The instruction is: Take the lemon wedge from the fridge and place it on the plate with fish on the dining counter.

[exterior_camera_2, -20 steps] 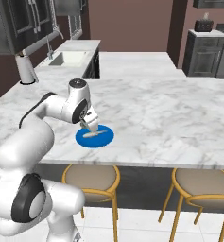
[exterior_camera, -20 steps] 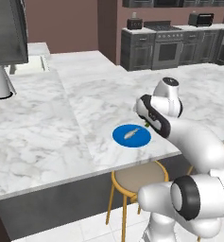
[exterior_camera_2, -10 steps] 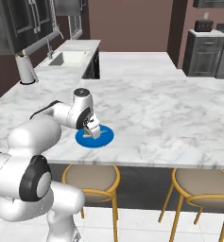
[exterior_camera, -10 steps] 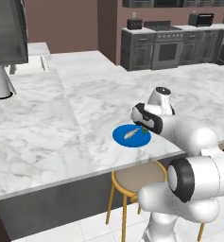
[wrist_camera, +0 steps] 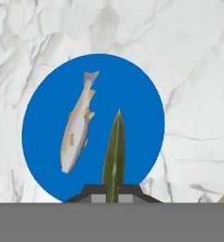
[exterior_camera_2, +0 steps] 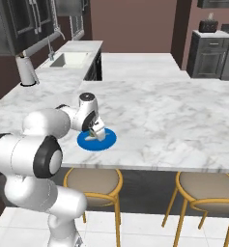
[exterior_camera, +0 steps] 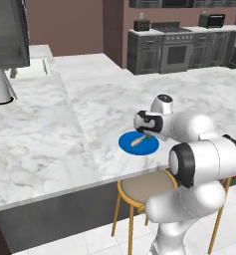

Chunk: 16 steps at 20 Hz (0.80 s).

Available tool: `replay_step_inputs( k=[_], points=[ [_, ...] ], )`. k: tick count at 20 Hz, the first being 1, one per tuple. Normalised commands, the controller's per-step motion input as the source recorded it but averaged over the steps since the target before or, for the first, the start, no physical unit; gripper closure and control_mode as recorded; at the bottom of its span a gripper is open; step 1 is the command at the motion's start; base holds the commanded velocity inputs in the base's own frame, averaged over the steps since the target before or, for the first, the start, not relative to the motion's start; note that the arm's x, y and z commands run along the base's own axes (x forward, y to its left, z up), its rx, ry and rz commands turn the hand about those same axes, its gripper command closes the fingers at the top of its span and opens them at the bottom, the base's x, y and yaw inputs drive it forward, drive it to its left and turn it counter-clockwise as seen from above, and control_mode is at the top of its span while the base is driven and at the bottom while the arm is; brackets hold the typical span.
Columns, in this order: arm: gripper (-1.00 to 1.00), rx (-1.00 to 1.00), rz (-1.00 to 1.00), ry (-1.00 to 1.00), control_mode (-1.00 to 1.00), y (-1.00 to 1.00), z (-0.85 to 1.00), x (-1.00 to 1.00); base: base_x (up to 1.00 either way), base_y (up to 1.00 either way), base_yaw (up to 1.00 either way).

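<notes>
The bright blue plate lies on the marble dining counter, near its front edge, with a pale fish on its left half. My gripper hangs low over the plate, shut on the lemon wedge, which shows edge-on as a thin olive sliver pointing across the plate beside the fish. From the base, the gripper sits just above the plate; from the other side the gripper is over the plate's middle. The fridge is out of view.
Round yellow-legged stools stand under the counter's front edge. A grey cylinder and a sink are at the far left. Dark cabinets with a stove line the back wall.
The arm has folded forward and down, bringing the gripper with the lemon wedge lower and closer over the plate. The plate and fish have stayed put.
</notes>
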Motion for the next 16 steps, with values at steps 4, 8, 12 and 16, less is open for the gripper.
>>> replay_step_inputs(
  k=[4,8,12,16],
  points=[
    [1.0,0.0,0.0,0.04,-1.0,0.0,-0.21,0.32,0.0,0.0,0.0],
    [1.0,0.0,0.0,0.07,-1.0,0.0,-0.31,0.0,0.0,0.0,0.0],
    [1.0,0.0,0.0,0.06,-1.0,0.0,-0.34,0.0,0.0,0.0,0.0],
    [1.0,0.0,0.0,0.01,-1.0,0.0,-0.23,0.14,0.0,0.0,0.0]
  ],
)
